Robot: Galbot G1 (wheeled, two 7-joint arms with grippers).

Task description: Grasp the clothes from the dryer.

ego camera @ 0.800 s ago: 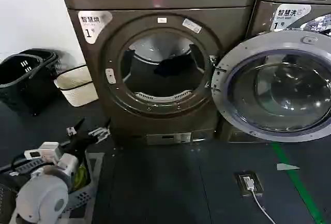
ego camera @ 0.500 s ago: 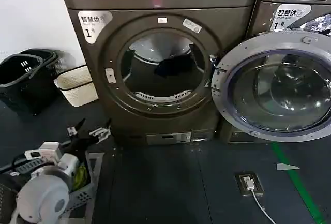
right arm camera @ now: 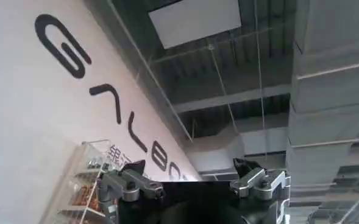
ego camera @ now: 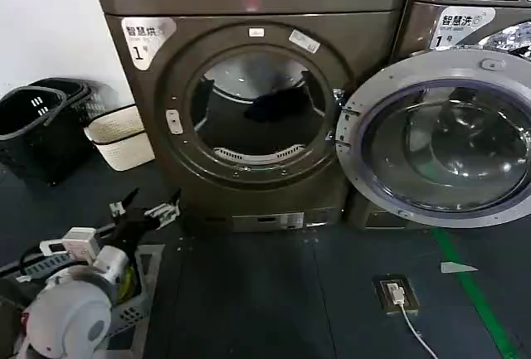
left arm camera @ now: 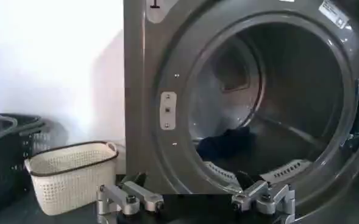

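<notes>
The brown dryer (ego camera: 249, 11) stands ahead with its round door (ego camera: 440, 135) swung open to the right. Dark clothes (ego camera: 278, 104) lie inside the drum toward the back; the left wrist view shows the clothes (left arm camera: 225, 143) low in the drum behind the opening's rim. My left gripper (ego camera: 145, 208) hovers low at the left, in front of the dryer's lower left corner and well short of the opening, open and holding nothing (left arm camera: 191, 182). My right gripper (right arm camera: 188, 165) points up at a ceiling and a lettered wall, also open and holding nothing.
A white woven basket (ego camera: 120, 135) and black baskets (ego camera: 37, 127) stand against the wall left of the dryer. A grey basket (ego camera: 137, 293) sits under my left arm. A floor socket with a cable (ego camera: 394, 293) and a green floor line (ego camera: 473, 293) lie at the right.
The head view has drifted slightly, so the dryer sits a few pixels further left. The left gripper holds almost the same spot, still open.
</notes>
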